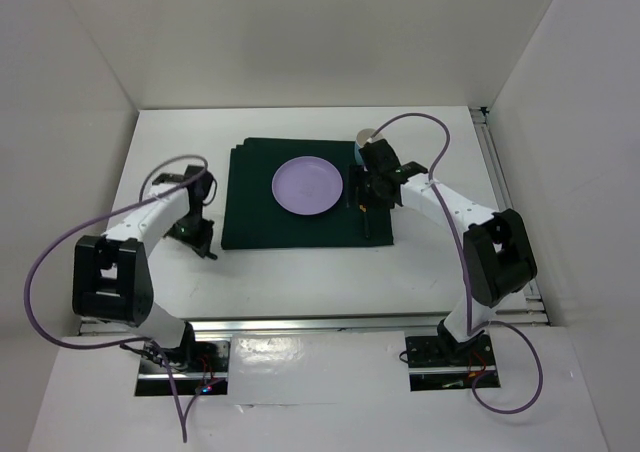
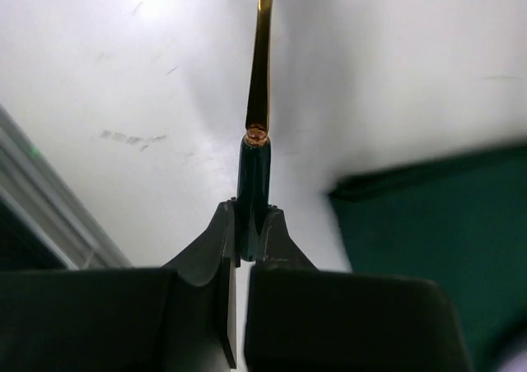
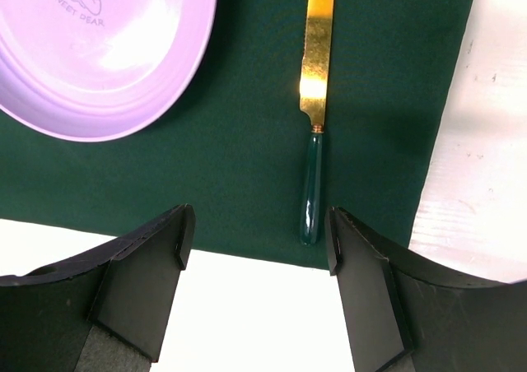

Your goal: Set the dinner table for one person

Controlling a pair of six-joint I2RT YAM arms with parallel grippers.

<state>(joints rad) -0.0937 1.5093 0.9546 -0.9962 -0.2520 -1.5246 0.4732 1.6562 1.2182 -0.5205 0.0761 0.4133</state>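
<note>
The desk (image 1: 300, 272) is a smooth white board with a dull sheen, lightly scuffed with grey marks on its left part. The rail (image 1: 330, 324) along its near edge is bare silvery metal. The mat (image 1: 250, 222) is dark green cloth, matt and even. The plate (image 1: 308, 186) is lilac and glossy; whether plastic or glazed I cannot tell. The knife (image 3: 316, 100) has a polished gold-coloured metal blade and a glossy dark green handle. The utensil (image 2: 253, 183) clamped in the left tool (image 2: 244, 240) matches it: gold metal stem, shiny green handle. The fingers of the left tool and the right tool (image 3: 259, 232) are matt black plastic.
</note>
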